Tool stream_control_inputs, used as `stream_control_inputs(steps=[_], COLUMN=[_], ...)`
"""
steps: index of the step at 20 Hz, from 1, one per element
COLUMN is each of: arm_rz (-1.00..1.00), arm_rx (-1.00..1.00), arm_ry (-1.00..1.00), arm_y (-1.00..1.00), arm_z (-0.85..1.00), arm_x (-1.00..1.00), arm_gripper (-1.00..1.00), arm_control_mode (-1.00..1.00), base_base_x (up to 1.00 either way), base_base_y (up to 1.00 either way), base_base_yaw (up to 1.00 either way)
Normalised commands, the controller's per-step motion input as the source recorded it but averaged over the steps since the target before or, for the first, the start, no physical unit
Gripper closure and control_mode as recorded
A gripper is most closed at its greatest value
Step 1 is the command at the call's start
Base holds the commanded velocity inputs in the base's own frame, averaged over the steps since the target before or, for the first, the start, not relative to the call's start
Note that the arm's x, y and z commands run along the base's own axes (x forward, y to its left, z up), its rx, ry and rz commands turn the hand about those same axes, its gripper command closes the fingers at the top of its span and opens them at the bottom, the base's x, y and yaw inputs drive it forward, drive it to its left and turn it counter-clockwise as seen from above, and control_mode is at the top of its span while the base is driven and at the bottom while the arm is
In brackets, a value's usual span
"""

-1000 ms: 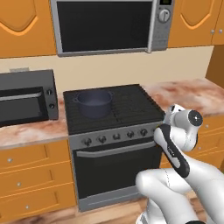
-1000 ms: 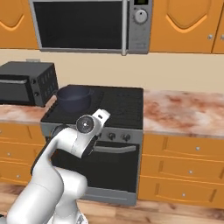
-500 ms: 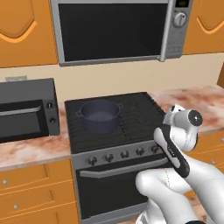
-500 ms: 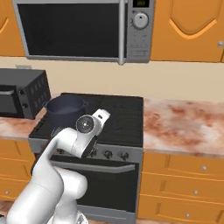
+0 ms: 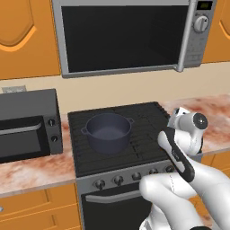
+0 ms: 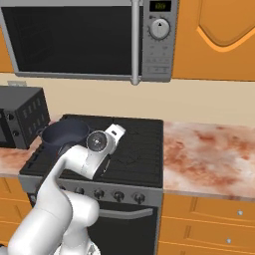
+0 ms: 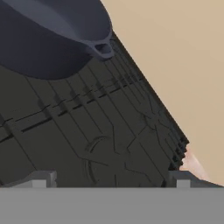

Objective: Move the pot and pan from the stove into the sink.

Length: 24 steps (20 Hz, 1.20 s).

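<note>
The dark navy-grey pot (image 5: 108, 131) stands upright on the left burners of the black stove (image 5: 143, 117), its two loop handles showing. From the right base view the pot (image 6: 62, 133) sits just behind my white hand. In the hand view my gripper (image 7: 111, 181) is open, its fingertips (image 7: 41, 179) far apart over bare stove grate (image 7: 100, 131), with nothing between them. The pot (image 7: 48, 35) lies at the upper left there, apart from the fingers. The pan and the sink are out of view.
A steel microwave (image 5: 121, 36) hangs above the stove. A black toaster oven (image 5: 27, 128) stands on the counter to the left. Marbled countertop (image 6: 209, 154) runs to the right, with orange cabinets (image 6: 219, 35) above and below.
The whole picture has grown and shifted: the base has driven closer to the stove. The arm keeps its pose and the gripper stays open.
</note>
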Motion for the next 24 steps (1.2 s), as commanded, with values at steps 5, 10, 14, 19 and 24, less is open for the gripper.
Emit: stream_control_inputs(steps=[5, 10, 14, 19, 24], arm_rz=[0.0, -0.05, -0.08, -0.08, -0.07], arm_rx=[0.0, 0.0, -0.01, 0.0, 0.0], arm_ry=[0.0, 0.0, 0.03, 0.09, 0.06], arm_y=[0.0, 0.45, 0.64, 0.56, 0.56], arm_z=[0.0, 0.0, 0.0, 0.0, 0.0], arm_x=[0.0, 0.06, 0.18, 0.24, 0.13], arm_gripper=[-1.0, -1.0, -1.0, -1.0, -1.0], arm_control_mode=[-1.0, -1.0, -1.0, -1.0, -1.0], base_base_x=[0.0, 0.0, 0.0, 0.0, 0.0], base_base_y=[0.0, 0.0, 0.0, 0.0, 0.0], base_base_yaw=[0.0, 0.0, 0.0, 0.0, 0.0])
